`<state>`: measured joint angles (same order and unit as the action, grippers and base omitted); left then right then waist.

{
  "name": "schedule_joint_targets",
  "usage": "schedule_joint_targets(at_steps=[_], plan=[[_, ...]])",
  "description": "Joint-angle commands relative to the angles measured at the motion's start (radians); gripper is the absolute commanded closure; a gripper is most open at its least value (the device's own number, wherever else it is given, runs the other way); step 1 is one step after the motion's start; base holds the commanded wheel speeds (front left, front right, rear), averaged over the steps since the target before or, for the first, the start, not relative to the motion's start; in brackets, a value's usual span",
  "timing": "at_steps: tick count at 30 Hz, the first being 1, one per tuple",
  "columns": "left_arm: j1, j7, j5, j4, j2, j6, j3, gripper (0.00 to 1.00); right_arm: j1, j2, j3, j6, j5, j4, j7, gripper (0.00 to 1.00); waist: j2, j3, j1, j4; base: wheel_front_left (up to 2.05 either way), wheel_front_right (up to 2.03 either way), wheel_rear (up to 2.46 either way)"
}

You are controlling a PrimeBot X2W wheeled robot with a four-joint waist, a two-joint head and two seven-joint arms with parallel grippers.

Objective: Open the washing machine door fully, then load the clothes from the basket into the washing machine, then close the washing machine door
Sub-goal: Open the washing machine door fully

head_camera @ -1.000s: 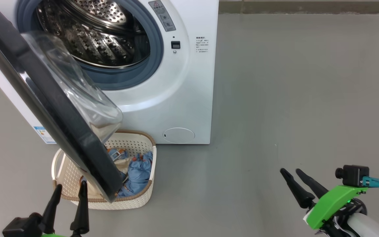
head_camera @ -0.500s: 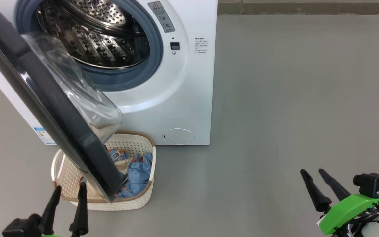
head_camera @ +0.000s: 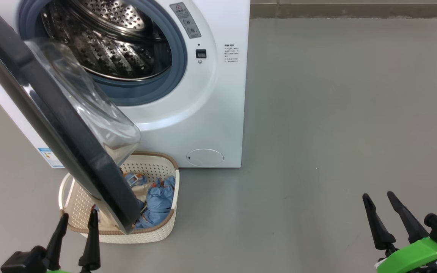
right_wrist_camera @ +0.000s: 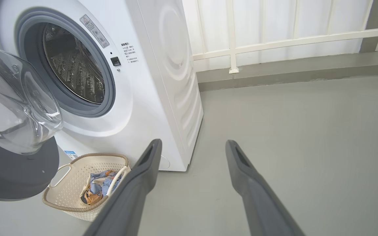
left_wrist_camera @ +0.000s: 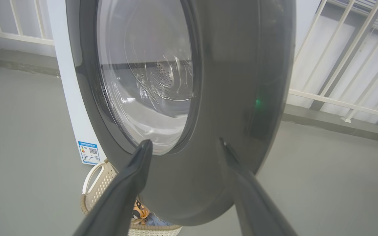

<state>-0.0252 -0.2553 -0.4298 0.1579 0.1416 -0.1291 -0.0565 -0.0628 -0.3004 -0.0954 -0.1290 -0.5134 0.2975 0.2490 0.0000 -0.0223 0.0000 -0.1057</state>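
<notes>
Flanking the foreground, the left gripper [head_camera: 79,214] at lower left and the right gripper [head_camera: 378,195] at lower right each have their dark fingers spread wide and hold nothing. The right one hovers over bare grey floor [head_camera: 317,113], well apart from the machine. The left gripper's fingers point at the outer face of the washing machine door [head_camera: 78,151], their tips just before the near rim of the basket [head_camera: 157,233]. The basket stands on the floor just before the foot of the washing machine [head_camera: 203,113], partly beneath the door's lower edge, with the clothes [head_camera: 159,199] heaped inside, blue fabric uppermost. The door stands swung out to the left, its clear bowl window turned toward the opening. Beyond it, the grey-blue gasket [head_camera: 179,57] rings the steel drum [head_camera: 108,41]. A round filter cap [head_camera: 205,157] sits low on the front panel.
</notes>
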Motion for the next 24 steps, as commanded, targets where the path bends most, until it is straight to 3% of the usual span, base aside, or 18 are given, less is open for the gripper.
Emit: schedule_joint_targets(at_steps=[1, 14, 15, 16, 18, 24], plan=[[0.02, -0.006, 0.014, -0.029, 0.015, -0.002, 0.039, 0.0, 0.018, -0.001, 0.005, -0.002, 0.021, -0.026, 0.013, 0.0, 0.0, -0.002, 0.0, 0.001, 0.0, 0.0, 0.0], [0.035, -0.006, 0.001, -0.011, 0.006, -0.002, 0.057, 0.0, 0.047, 0.04, 0.051, -0.002, 0.043, -0.001, 0.013, 0.0, 0.0, -0.004, 0.0, -0.005, 0.0, 0.0, 0.0], [0.037, -0.006, -0.001, -0.013, 0.006, -0.002, 0.062, 0.06, 0.048, 0.041, 0.051, -0.002, 0.043, -0.001, 0.013, 0.0, 0.0, -0.004, 0.0, -0.006, 0.0, 0.0, 0.0], [0.04, -0.006, -0.004, -0.016, 0.004, -0.002, 0.071, 0.54, 0.049, 0.041, 0.051, -0.002, 0.043, -0.002, 0.013, 0.0, 0.0, -0.003, 0.0, -0.006, 0.0, 0.0, 0.0], [0.048, -0.006, -0.009, -0.03, -0.001, -0.002, 0.099, 1.0, 0.05, 0.042, 0.052, -0.002, 0.043, -0.002, 0.013, 0.0, 0.0, -0.001, 0.0, -0.008, 0.0, 0.0, 0.0], [0.094, -0.006, 0.005, -0.185, -0.027, -0.002, 0.243, 1.0, 0.05, 0.038, 0.055, -0.002, 0.05, -0.009, 0.013, 0.0, 0.0, -0.004, 0.0, -0.009, 0.0, 0.0, 0.0]])
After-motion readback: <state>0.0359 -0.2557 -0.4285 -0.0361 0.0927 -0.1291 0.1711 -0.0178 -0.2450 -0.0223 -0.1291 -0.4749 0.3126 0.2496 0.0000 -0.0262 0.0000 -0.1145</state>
